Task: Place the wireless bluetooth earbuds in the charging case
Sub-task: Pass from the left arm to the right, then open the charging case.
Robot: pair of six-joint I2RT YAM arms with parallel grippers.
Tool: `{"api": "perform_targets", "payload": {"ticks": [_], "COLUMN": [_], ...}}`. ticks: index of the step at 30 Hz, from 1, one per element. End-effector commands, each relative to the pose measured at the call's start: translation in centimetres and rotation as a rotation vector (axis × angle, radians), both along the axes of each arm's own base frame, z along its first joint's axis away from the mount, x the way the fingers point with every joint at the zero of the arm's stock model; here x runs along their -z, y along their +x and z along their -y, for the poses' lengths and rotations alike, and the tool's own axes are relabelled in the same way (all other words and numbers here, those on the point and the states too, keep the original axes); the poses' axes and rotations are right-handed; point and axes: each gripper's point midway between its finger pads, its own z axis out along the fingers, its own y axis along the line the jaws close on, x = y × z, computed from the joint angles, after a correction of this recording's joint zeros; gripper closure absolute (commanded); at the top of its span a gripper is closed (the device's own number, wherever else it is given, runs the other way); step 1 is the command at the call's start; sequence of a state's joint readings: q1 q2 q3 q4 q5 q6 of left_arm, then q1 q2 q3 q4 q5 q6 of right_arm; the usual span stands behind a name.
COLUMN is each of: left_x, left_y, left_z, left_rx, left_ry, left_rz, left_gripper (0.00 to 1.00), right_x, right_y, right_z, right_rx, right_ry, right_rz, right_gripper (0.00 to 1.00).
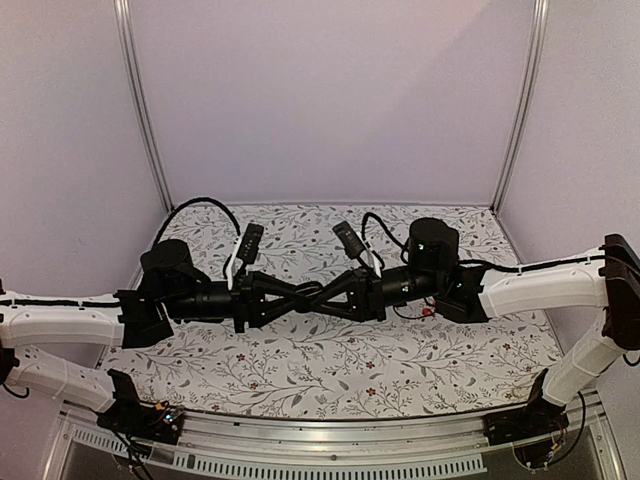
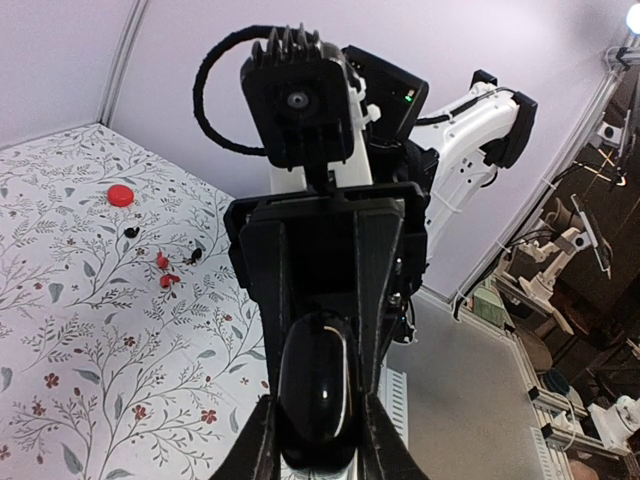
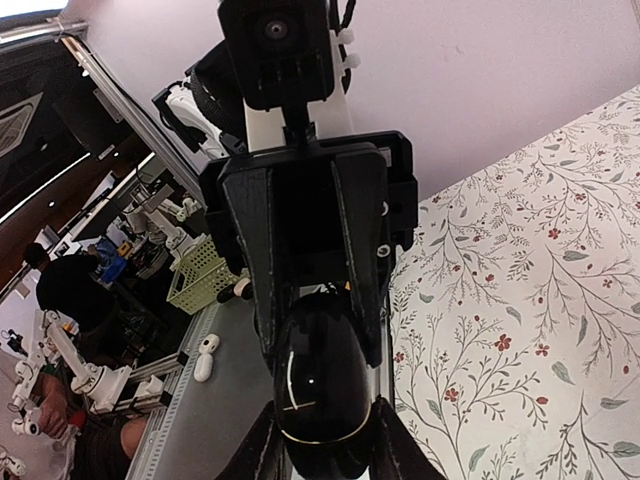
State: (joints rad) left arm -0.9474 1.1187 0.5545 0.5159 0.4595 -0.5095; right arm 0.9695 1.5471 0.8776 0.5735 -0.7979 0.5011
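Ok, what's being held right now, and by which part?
The glossy black charging case, in mid-air between the arms. The left gripper pinches its sides at one end. The right gripper flanks the other end, apparently closed on it too.

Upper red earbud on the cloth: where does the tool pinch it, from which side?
Likely from straight above: the red earbud lies loose on the table, tiny, its mate close beside. Pinch across its body; finer shape too small to read.
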Motion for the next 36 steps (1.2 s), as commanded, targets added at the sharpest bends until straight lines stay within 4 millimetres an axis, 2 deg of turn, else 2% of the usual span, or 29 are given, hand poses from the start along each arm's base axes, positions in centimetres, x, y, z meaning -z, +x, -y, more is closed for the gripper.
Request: {"api": "perform_targets", "payload": {"ticks": [1,4,7,12,15,24,36], "left_x": [0.3,0.3,0.6,0.7,0.7,1.1,0.7], "left_y": [0.0,0.0,0.2,0.5,0.7,1.7,3.5], "left_z": [0.2,0.3,0.2,0.3,0.3,0.6,-0.8], "left_rx": [-0.009,-0.005,-0.015,-0.027,-0.038,-0.071,-0.115], "left_ry": [0.011,0.014,0.037,0.078,0.087,0.115,0.074], "left_rz": [-0.011,-0.01,-0.015,-0.015,-0.017,-0.048,-0.112], "left_gripper": [0.94,0.89,0.75,0.54,0.48,0.46,0.48], "right_x": [-1.0,-1.1,-1.0,-0.6,-0.3,0.5,1.3], "right_y": [-0.1,-0.2,-0.3,-0.5,-0.6,-0.7,-1.1], "right_z": [-0.6,-0.6,-0.5,-0.5,-0.4,-0.4,-0.2], "right_rx": [-0.015,-0.016,-0.023,-0.04,-0.044,-0.061,-0.072], "right_ry": [0.025,0.025,0.02,0.003,-0.01,-0.045,-0.073], "right_rz": [0.024,0.025,0.029,0.038,0.053,0.093,0.144], "right_gripper": [0.76,0.84,0.89,0.92,0.93,0.95,0.98]}}
